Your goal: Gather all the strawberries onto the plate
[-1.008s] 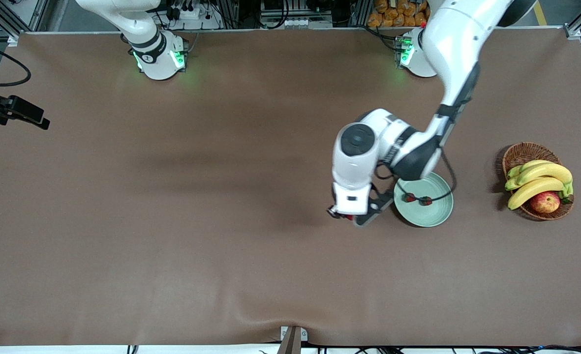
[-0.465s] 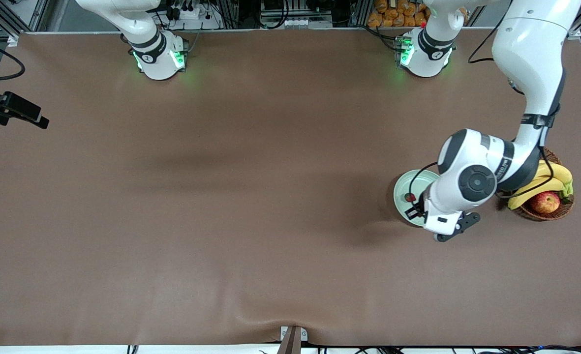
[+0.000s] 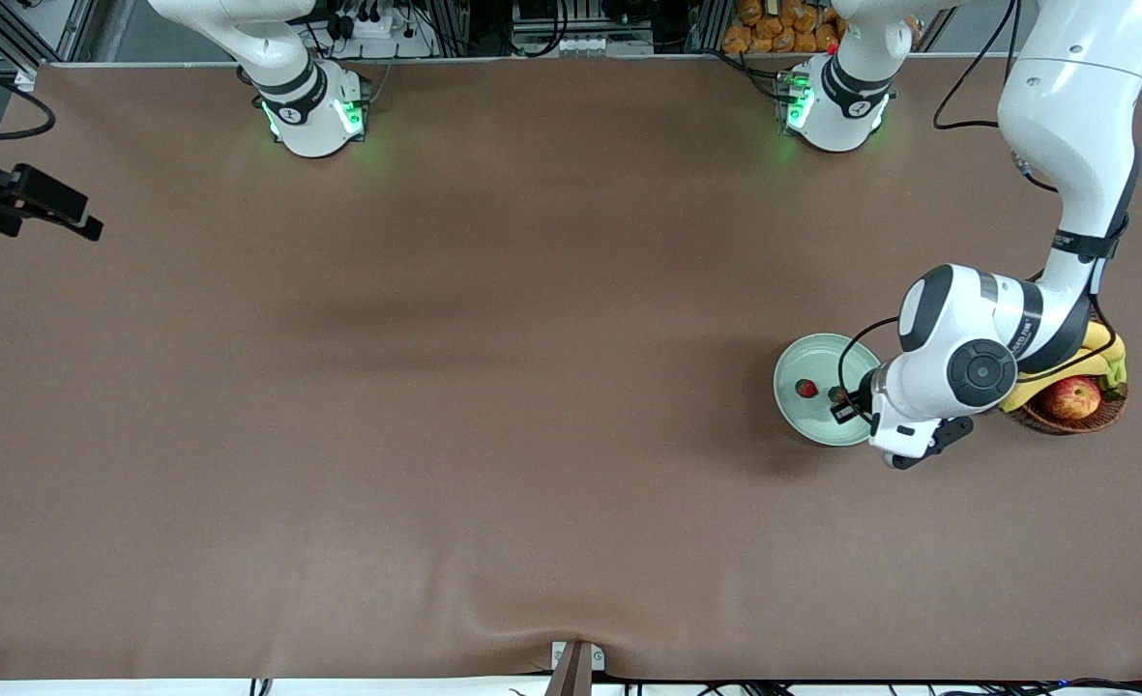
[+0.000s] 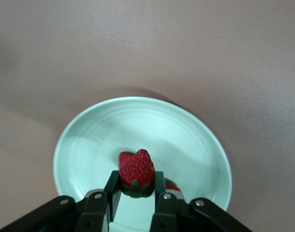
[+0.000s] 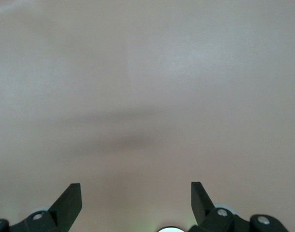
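**Release of the last berry over the plate**

Left claw [image 4: 136, 181] is clamped on the held berry [image 4: 137, 170], pinching it low near the green cap with the red tip pointing out. Seen from the front, the claw hangs over the plate [image 3: 803, 362], coming in across the rim at about 4 o'clock. The plate lies on the counter [image 3: 532, 387] toward the left arm's end, and the basket [image 3: 1064, 420] of bananas and an apple sits at the plate's 3 o'clock. Two berries [image 3: 806, 389] already lie inside: one just on the 9 o'clock side of the plate's middle, the other close to the claw. With a third in the grip, this looks like the final drop.

To do it well:

- The wrist view shows the held berry almost directly above the resting ones. A drop from here may strike them and bounce, so nudging toward the bare glaze at the plate's 12 o'clock, as the front view shows it, seems wiser.
- The plate is shallow and glossy, so a berry let go from high up could roll over the low rim. Come down until the fruit is just above the surface before parting the fingers.
- Open fully and lift straight up, so a finger does not drag the soft fruit out.

Right claw [image 5: 135, 198] stands wide open over bare counter, and that arm waits.
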You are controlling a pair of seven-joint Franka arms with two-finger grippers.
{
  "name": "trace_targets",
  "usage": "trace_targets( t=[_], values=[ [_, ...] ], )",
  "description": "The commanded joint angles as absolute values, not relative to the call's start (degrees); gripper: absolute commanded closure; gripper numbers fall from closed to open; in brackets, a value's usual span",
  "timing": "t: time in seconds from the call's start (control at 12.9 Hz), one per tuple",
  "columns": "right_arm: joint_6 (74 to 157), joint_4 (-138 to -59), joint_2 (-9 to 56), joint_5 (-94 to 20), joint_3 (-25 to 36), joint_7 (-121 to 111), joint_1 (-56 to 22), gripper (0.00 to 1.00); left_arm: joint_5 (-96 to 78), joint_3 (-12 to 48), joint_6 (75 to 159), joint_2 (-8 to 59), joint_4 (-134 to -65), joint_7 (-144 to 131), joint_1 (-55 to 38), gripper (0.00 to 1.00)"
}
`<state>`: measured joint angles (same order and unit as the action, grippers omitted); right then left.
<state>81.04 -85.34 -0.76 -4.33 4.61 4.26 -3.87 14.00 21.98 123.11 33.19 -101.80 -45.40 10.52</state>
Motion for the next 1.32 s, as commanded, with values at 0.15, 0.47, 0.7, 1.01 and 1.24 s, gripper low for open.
trace_targets(
  t=[0.15,0.47,0.7,1.01,1.24],
  values=[
    [79.9,-84.7,-0.1,-4.0,4.7,4.6,-5.1,0.0,13.7,22.4,126.7,34.7,-102.0,-45.0,10.8,0.18],
    [79.9,-84.7,0.1,-4.0,4.7,4.6,-5.6,0.0,13.7,22.5,123.7,28.8,-101.1,-45.0,10.7,0.0],
    [79.8,-84.8,0.2,-4.0,4.8,4.6,-5.8,0.0,13.7,22.5,116.0,22.8,-96.0,-44.6,10.7,0.0],
    [79.9,-85.0,0.2,-4.0,4.7,4.6,-5.8,0.0,12.8,22.2,102.4,17.9,-86.2,-35.5,11.0,0.0],
    [79.8,-85.0,0.3,-4.0,4.7,4.6,-5.9,0.0,12.1,22.5,98.5,12.6,-85.3,-29.5,12.0,0.0]
  ],
)
